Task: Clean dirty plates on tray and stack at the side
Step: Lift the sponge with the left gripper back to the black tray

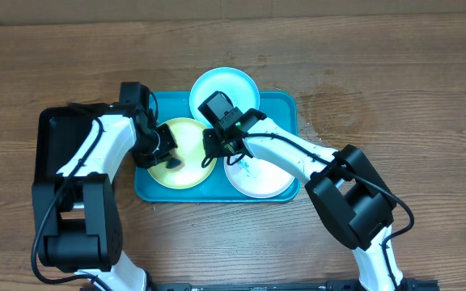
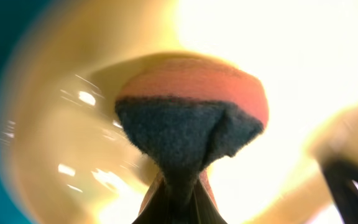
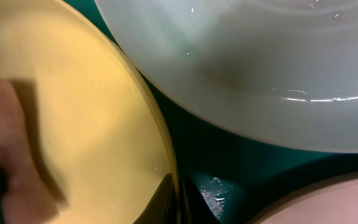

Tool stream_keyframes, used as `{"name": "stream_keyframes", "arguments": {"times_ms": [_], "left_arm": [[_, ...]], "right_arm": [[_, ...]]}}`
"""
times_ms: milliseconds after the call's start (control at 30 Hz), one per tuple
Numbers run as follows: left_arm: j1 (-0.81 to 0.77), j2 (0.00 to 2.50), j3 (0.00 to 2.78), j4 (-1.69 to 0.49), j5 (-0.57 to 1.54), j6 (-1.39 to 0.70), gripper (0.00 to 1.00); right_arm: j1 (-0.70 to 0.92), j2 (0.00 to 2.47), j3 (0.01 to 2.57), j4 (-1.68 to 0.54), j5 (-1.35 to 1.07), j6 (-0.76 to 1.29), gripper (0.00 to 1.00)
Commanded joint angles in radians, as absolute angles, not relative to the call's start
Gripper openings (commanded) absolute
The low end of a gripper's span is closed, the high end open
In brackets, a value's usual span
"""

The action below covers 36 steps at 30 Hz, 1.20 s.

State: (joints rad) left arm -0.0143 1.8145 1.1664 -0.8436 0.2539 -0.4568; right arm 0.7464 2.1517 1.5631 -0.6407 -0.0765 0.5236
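Three plates lie on the turquoise tray (image 1: 285, 101): a yellow-green plate (image 1: 188, 149) at left, a mint-blue plate (image 1: 231, 85) at the back, a white plate (image 1: 261, 178) at right with teal smears. My left gripper (image 1: 168, 160) is shut on a pink and dark grey sponge (image 2: 188, 118) pressed onto the yellow-green plate (image 2: 55, 137). My right gripper (image 1: 215, 145) is shut on the right rim of the yellow-green plate (image 3: 92, 124), one finger on each side of the rim (image 3: 176, 202). The mint-blue plate (image 3: 260, 68) fills the upper right of the right wrist view.
A black rectangular tray (image 1: 51, 141) sits left of the turquoise tray, under the left arm. The wooden table (image 1: 395, 105) extends to the right and back. The tray floor (image 3: 229, 168) shows between the plates.
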Motion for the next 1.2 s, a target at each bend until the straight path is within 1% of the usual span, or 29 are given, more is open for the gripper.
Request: {"name": "stream_keyframes", "arguments": {"times_ms": [0, 133, 333, 467, 567, 633, 833, 933, 1033, 1167], "left_arm": [[-0.057, 1.829, 1.186, -0.879, 0.405, -0.452, 0.04], [-0.096, 1.829, 1.186, -0.9, 0.363, -0.454, 0.04], [-0.103, 1.829, 1.177, -0.901, 0.005, -0.484, 0.04], [-0.102, 1.829, 1.14, -0.85, -0.176, -0.483, 0.04], [-0.098, 1.828, 1.137, -0.848, -0.348, -0.486, 0.04], [-0.088, 1.819, 1.163, -0.868, -0.413, -0.517, 0.04], [-0.057, 1.74, 1.357, -0.971, -0.39, -0.533, 0.04], [-0.02, 1.677, 1.48, -1.024, -0.348, -0.532, 0.04], [0.056, 1.61, 1.561, -1.036, -0.153, -0.531, 0.04], [0.188, 1.559, 1.568, -1.049, 0.075, -0.528, 0.04]], "right_arm": [[0.745, 2.151, 1.558, -0.636, -0.061, 0.524, 0.04], [0.745, 2.151, 1.558, -0.636, -0.061, 0.524, 0.04], [0.745, 2.151, 1.558, -0.641, -0.061, 0.524, 0.04], [0.745, 2.151, 1.558, -0.641, -0.061, 0.524, 0.04], [0.745, 2.151, 1.558, -0.641, -0.061, 0.523, 0.04], [0.745, 2.151, 1.558, -0.641, -0.062, 0.517, 0.04], [0.765, 2.127, 1.573, -0.648, -0.06, 0.461, 0.04], [0.788, 2.087, 1.607, -0.666, 0.02, 0.421, 0.04], [0.827, 2.032, 1.646, -0.684, 0.181, 0.378, 0.04], [0.9, 1.949, 1.688, -0.681, 0.461, 0.268, 0.04]]}}
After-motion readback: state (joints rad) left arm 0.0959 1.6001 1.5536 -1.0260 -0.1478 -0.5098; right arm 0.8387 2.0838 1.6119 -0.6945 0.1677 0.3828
